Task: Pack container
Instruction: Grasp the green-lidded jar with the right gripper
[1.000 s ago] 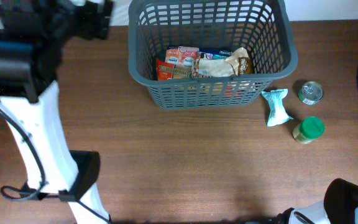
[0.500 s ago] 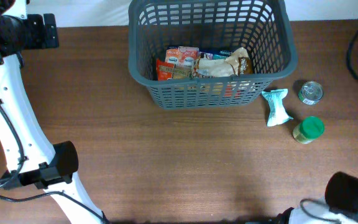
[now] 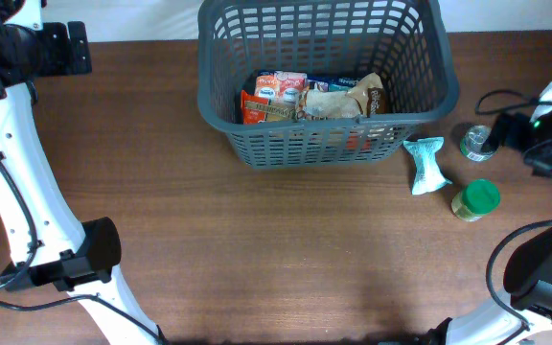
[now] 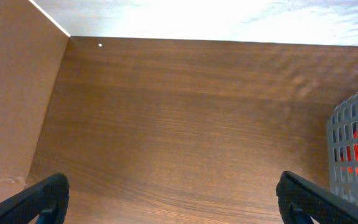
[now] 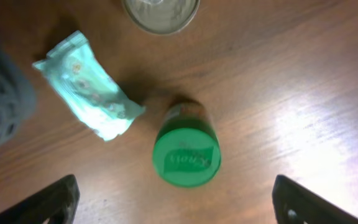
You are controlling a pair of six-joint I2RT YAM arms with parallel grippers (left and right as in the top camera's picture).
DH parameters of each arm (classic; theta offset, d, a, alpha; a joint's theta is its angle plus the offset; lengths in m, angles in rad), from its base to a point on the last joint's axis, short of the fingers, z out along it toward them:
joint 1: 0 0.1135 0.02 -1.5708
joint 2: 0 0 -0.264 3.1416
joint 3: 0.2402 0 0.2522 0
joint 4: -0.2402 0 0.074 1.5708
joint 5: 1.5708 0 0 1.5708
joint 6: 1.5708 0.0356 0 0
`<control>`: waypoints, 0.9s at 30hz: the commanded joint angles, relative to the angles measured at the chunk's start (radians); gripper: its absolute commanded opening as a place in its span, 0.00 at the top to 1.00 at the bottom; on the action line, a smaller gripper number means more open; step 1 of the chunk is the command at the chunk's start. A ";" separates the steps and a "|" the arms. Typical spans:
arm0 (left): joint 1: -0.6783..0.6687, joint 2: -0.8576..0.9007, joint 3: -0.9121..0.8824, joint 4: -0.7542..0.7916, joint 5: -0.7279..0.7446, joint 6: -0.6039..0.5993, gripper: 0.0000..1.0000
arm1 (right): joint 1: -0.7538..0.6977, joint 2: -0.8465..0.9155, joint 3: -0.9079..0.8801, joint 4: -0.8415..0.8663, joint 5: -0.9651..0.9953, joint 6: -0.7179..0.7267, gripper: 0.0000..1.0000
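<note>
Brown wood-grain desk [image 3: 257, 249], pale strip of wall beyond its far edge. At the back middle, large dark grey basket [image 3: 319, 146], already holding a few snack packets [image 3: 278, 96] flat on its floor. Outside it, on the right side, three loose things close together: mint-green packet [image 3: 425, 165] just beside the basket's front right corner, small tin [image 3: 478, 142] further right, green-lidded jar [image 3: 475, 199] nearest the front.

Right claw [image 5: 178, 204] spread wide, pinching nothing, hanging above that cluster. From the wrist camera: jar upright, round lid facing up, almost centred between the two fingertips and a little ahead of them. Packet off to the left with its long axis on a diagonal; tin at the top edge, half cut off; basket wall just showing at the far left. Round from above, so no long axis to line up with on the jar. Probably only a straight drop and a squeeze across the lid or the body below it.

Left claw [image 4: 173, 202] likewise spread wide and empty, over bare desk well apart from the loose things, with only a basket corner at the right edge of its view. Clearly the farther arm; right arm nearer for all three.

Judging by the layout: packing partly done, three things left, jar the likely next pick, then a carry leftward and back, over the rim.
</note>
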 commanded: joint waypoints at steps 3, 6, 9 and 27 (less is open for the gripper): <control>0.002 -0.009 -0.006 -0.002 -0.008 -0.010 0.01 | -0.007 -0.046 -0.182 0.124 0.013 0.013 0.02; 0.002 -0.009 -0.006 -0.002 -0.008 -0.010 0.01 | -0.007 -0.046 -0.298 0.200 0.011 0.026 0.02; 0.002 -0.009 -0.006 -0.002 -0.008 -0.010 0.01 | -0.007 -0.046 -0.359 0.257 -0.004 0.026 0.01; 0.002 -0.009 -0.006 -0.002 -0.008 -0.010 0.01 | -0.007 -0.044 -0.520 0.457 -0.006 0.106 0.03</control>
